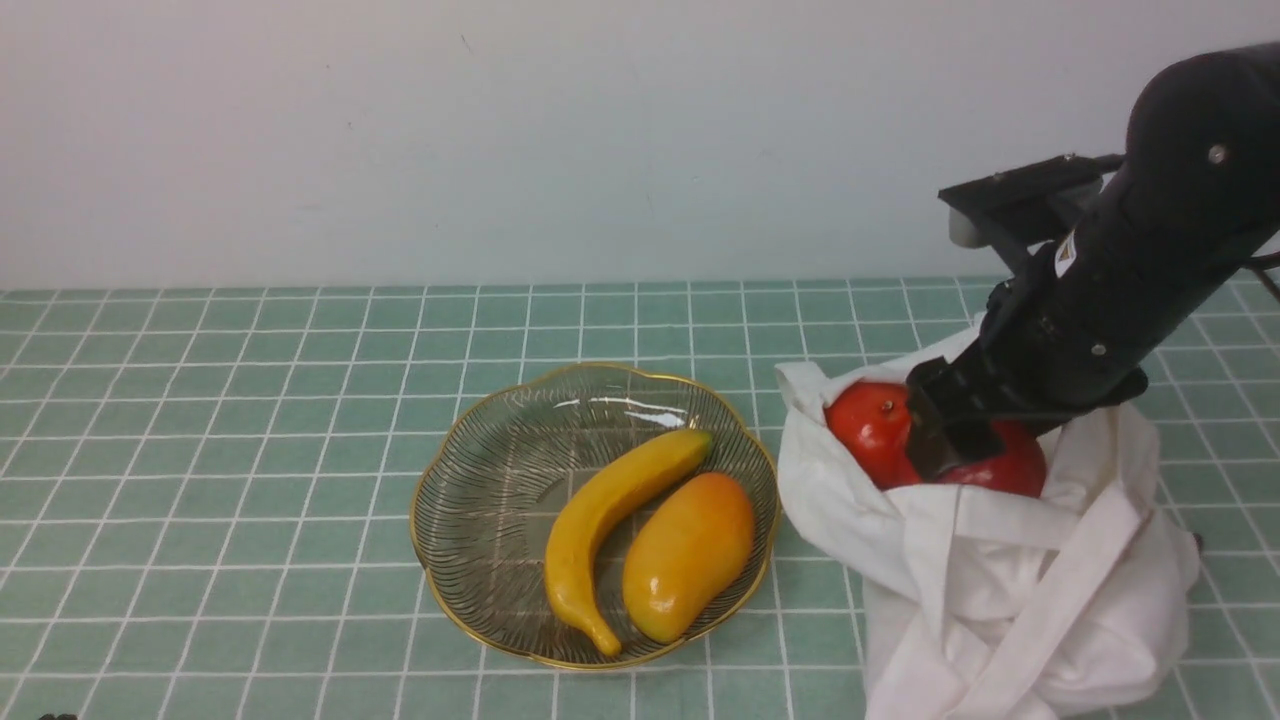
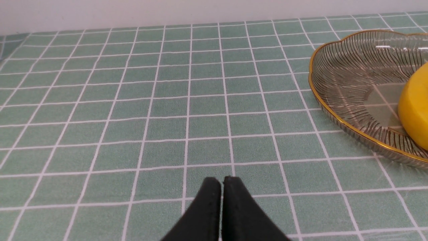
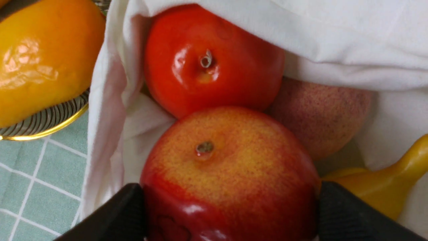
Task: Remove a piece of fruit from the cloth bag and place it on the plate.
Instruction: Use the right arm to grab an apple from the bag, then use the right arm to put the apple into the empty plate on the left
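Observation:
The white cloth bag (image 1: pixel 1000 600) lies open at the right of the table, next to the glass plate (image 1: pixel 470 430) with the gold rim. My right gripper (image 1: pixel 940 440) reaches into the bag's mouth. In the right wrist view its black fingers (image 3: pixel 130 214) are on both sides of the large deep-red apple (image 3: pixel 230 174), and the gripper (image 3: pixel 230 204) is still open, just starting to close on it, inside the bag (image 3: pixel 301 33). In the front view the apple (image 1: pixel 1010 465) is partly hidden by the gripper. My left gripper (image 2: pixel 222 182) is shut and empty, low over the table left of the plate (image 2: pixel 334 77).
A banana (image 1: pixel 610 510) and a mango (image 1: pixel 690 555) lie on the plate. In the bag are a smaller orange-red fruit (image 3: pixel 207 60), a pale pinkish fruit (image 3: pixel 321 113) and a yellow fruit (image 3: pixel 384 180). The table has a green tiled cloth (image 1: pixel 250 450).

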`<action>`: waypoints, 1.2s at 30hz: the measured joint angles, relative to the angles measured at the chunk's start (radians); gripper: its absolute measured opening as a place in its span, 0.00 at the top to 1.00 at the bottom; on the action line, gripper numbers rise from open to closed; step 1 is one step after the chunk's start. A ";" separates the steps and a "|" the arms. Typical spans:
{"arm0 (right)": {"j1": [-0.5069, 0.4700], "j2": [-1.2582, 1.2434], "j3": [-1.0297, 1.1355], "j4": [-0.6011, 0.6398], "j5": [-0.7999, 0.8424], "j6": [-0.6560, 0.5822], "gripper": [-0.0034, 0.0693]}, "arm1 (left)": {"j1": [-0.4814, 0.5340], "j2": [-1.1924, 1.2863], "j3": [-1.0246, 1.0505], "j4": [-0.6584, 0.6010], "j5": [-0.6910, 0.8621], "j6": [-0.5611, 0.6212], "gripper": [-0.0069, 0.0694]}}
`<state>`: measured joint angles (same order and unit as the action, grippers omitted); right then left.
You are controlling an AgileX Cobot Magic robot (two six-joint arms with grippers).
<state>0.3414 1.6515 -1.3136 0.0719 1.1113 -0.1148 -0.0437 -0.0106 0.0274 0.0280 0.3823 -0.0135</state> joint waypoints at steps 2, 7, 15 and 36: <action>0.000 -0.001 -0.009 -0.001 0.008 0.000 0.13 | 0.000 0.000 0.000 0.000 0.000 0.000 0.92; 0.000 -0.027 -0.060 -0.002 0.041 0.000 0.13 | 0.000 0.000 0.000 0.000 0.000 0.000 0.92; 0.001 -0.131 -0.189 0.125 0.063 -0.051 0.13 | 0.000 0.000 0.000 0.000 0.000 0.000 0.92; 0.389 0.274 -0.217 0.540 -0.380 -0.417 0.13 | 0.000 0.000 0.000 0.000 0.000 0.000 0.92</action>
<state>0.7307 1.9252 -1.5307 0.6117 0.7309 -0.5316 -0.0437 -0.0106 0.0274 0.0280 0.3823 -0.0135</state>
